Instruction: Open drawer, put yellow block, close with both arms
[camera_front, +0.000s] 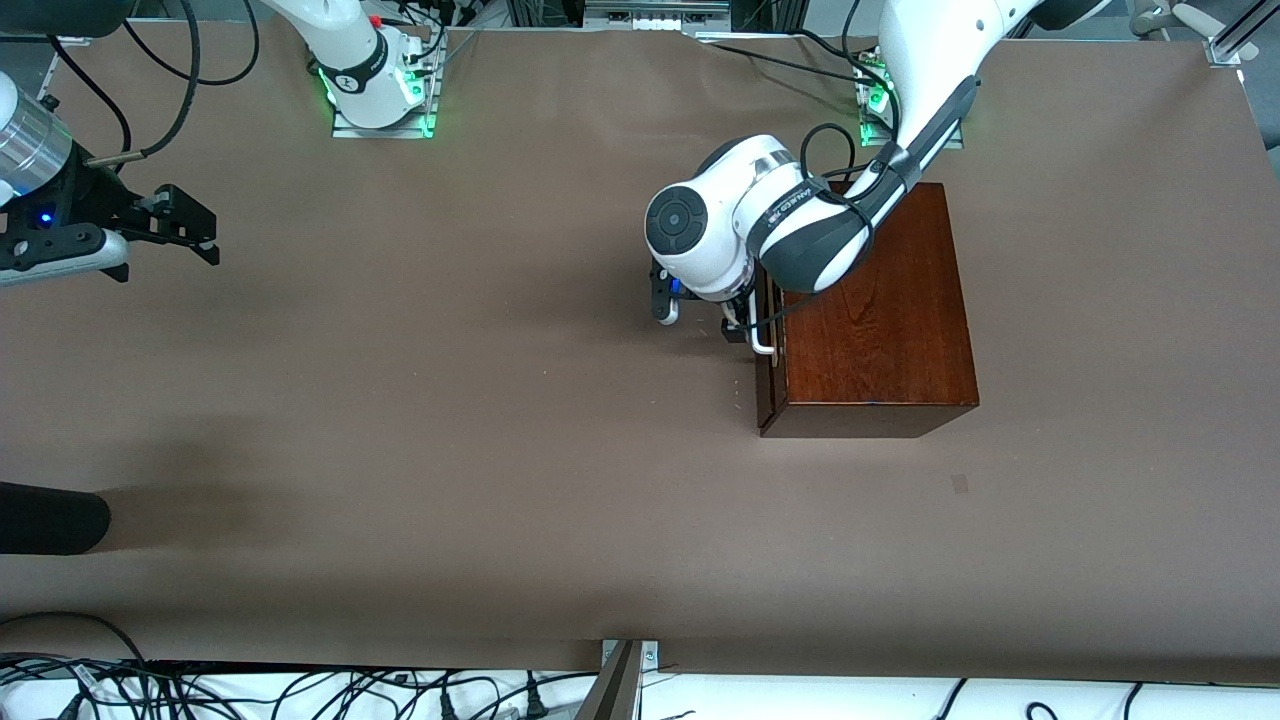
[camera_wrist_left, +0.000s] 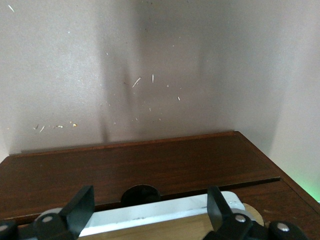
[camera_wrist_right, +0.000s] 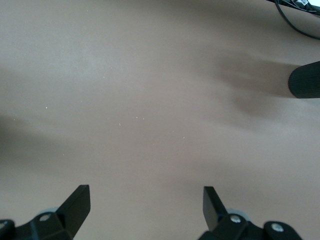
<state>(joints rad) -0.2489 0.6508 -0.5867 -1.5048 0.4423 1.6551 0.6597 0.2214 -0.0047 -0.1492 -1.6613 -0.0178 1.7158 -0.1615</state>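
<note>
The dark mahogany box (camera_front: 880, 310) stands toward the left arm's end of the table. Its drawer front (camera_front: 770, 385) faces the right arm's end and looks shut or nearly so. My left gripper (camera_front: 742, 326) is at the white bar handle (camera_front: 764, 342), mostly hidden under its wrist. In the left wrist view the left gripper (camera_wrist_left: 150, 200) is open, with its fingers (camera_wrist_left: 82, 205) astride the handle (camera_wrist_left: 160, 216); a pale wood strip (camera_wrist_left: 175, 233) shows beside the bar. My right gripper (camera_front: 185, 228) waits open over bare table, and its wrist view (camera_wrist_right: 146, 200) shows nothing between the fingers. The yellow block is out of view.
A black rounded object (camera_front: 50, 518) juts in at the table's edge near the right arm's end, nearer the front camera; it also shows in the right wrist view (camera_wrist_right: 306, 80). Cables run along the table's edges. Brown table (camera_front: 480, 400) lies between the arms.
</note>
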